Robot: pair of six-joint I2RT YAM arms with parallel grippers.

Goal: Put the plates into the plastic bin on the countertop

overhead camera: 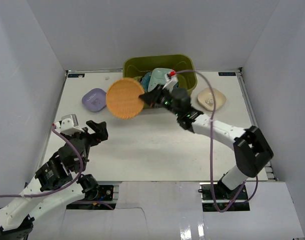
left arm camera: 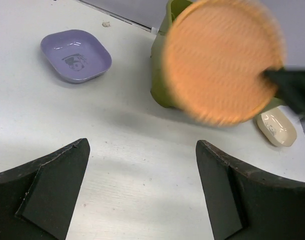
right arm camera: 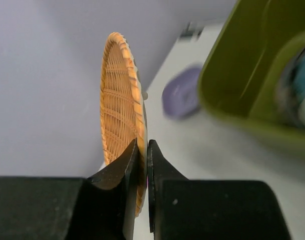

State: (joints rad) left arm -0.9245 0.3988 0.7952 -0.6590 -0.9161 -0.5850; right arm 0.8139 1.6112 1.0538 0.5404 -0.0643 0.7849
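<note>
We see the right claw clamped on the orange plate rim, the plastic bin just rightward

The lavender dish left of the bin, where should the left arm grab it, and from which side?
Probably pinch the near rim of the lavender dish from above, one finger inside, one outside. It sits flat, open side up, on the countertop, so only that raised wall offers an edge.

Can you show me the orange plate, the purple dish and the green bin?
orange plate [overhead camera: 124, 98], top view, middle of its woven face.
purple dish [left arm camera: 76, 55], left wrist view, middle of its hollow.
green bin [overhead camera: 142, 65], top view, its far inside wall.
</note>
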